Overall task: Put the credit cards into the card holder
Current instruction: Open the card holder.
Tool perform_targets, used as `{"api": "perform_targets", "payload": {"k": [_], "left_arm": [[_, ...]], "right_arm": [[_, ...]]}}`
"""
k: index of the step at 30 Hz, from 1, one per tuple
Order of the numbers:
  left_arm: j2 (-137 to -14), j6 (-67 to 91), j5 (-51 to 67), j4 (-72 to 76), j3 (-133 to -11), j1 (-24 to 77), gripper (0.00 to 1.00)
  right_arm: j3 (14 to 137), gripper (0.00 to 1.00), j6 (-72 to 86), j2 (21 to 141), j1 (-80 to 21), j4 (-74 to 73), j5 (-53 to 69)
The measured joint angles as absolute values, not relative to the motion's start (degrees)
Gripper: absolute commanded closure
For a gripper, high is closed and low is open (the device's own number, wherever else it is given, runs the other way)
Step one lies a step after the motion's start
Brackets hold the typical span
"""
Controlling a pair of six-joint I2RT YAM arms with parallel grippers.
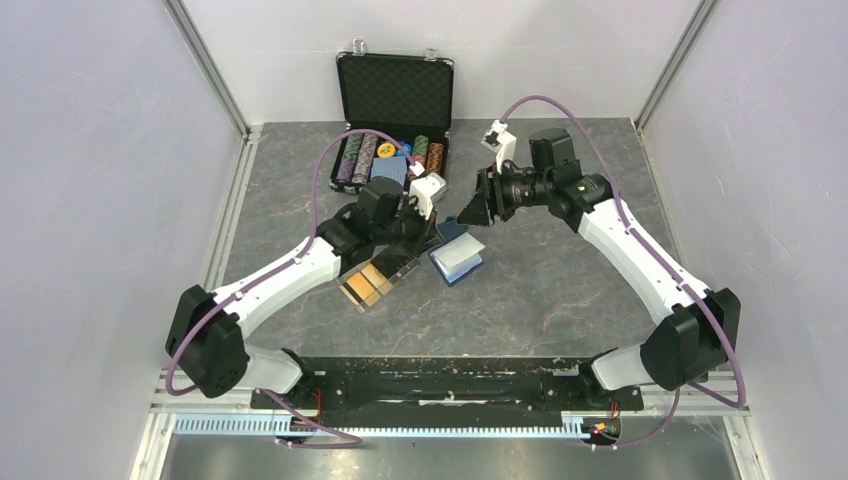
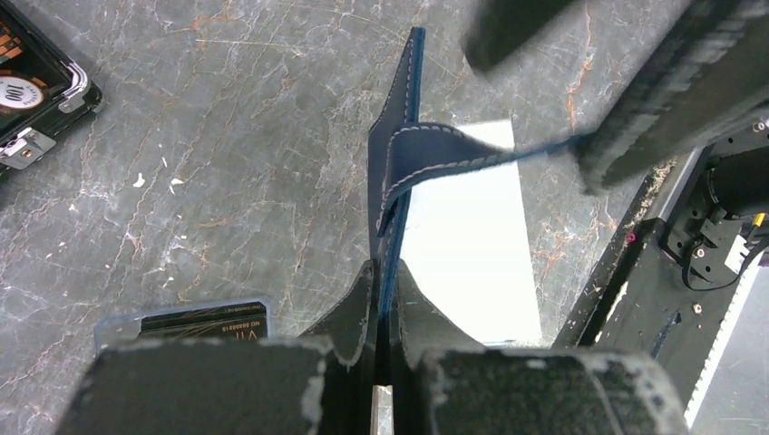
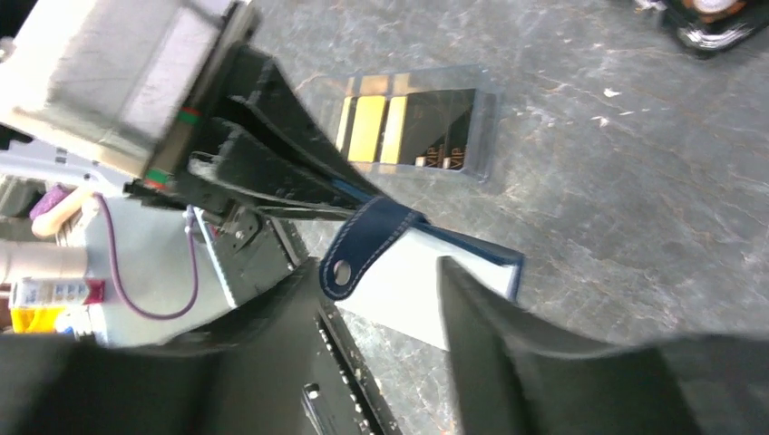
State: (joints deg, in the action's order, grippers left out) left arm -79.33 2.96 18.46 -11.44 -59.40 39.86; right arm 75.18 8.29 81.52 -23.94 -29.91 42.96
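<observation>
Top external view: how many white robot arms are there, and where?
2. The left arm reaches from the lower left to the centre, its fingers shut on the navy-blue leather-like card holder. The right arm comes from the lower right, its fingers beside that holder.

Bright even light, soft faint shadows, card holder inside blown out white, near foreground blurred

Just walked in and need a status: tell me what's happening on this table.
The left tool is shut on one flap of the small navy-blue leather-like folding wallet, holding it up. The right tool stands open around its snap tab. The gold and dark plastic cards lie in a clear plastic tray nearby.
</observation>
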Motion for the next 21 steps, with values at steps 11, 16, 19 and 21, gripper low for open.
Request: {"api": "perform_targets", "payload": {"k": [11, 16, 19, 21], "left_arm": [[-74.0, 3.1, 26.9, -13.3, -59.8, 39.7, 0.98], [-74.0, 3.5, 32.7, -13.6, -60.7, 39.7, 0.98], [-74.0, 3.8, 35.0, -13.5, -61.3, 39.7, 0.98], [-74.0, 4.2, 36.3, -13.3, -61.5, 39.7, 0.98]], "right_arm": [[69.5, 0.02, 5.2, 75.0, -16.1, -28.7, 43.8], [66.9, 0.03, 2.5, 74.5, -16.4, -27.9, 50.1], [66.3, 0.15, 1.4, 74.5, -16.3, -27.5, 53.6], [66.2, 0.26, 1.2, 74.5, -16.3, -26.6, 56.0]]}}
